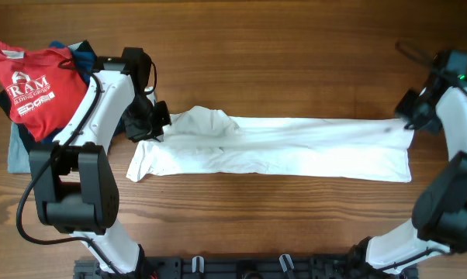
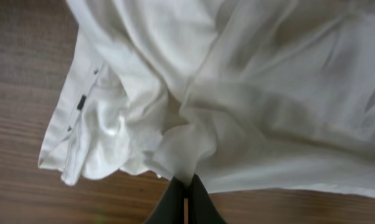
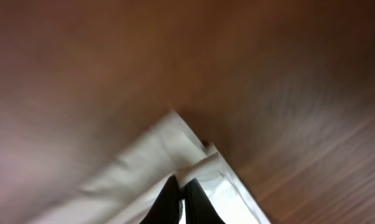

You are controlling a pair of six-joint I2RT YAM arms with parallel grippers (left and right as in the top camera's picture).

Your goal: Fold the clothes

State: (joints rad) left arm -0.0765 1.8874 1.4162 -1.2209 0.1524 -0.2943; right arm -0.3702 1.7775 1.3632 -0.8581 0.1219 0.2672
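White T-shirt (image 1: 295, 149) lies as a long strip across the table (image 1: 295, 46). From overhead we can see the grips. The wrist views show our left gripper (image 2: 186, 190) pinching bunched cloth and our right gripper (image 3: 180, 196) clamped on a layered corner.

White T-shirt (image 2: 268, 93) cropped; garments (image 1: 16, 151) half-hidden under red T-shirt (image 1: 36, 85).

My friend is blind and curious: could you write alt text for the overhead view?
A white shirt lies stretched in a long band across a wooden table, the left gripper pinching its bunched end and the right gripper its far corner. A red shirt lies heaped at the upper left.
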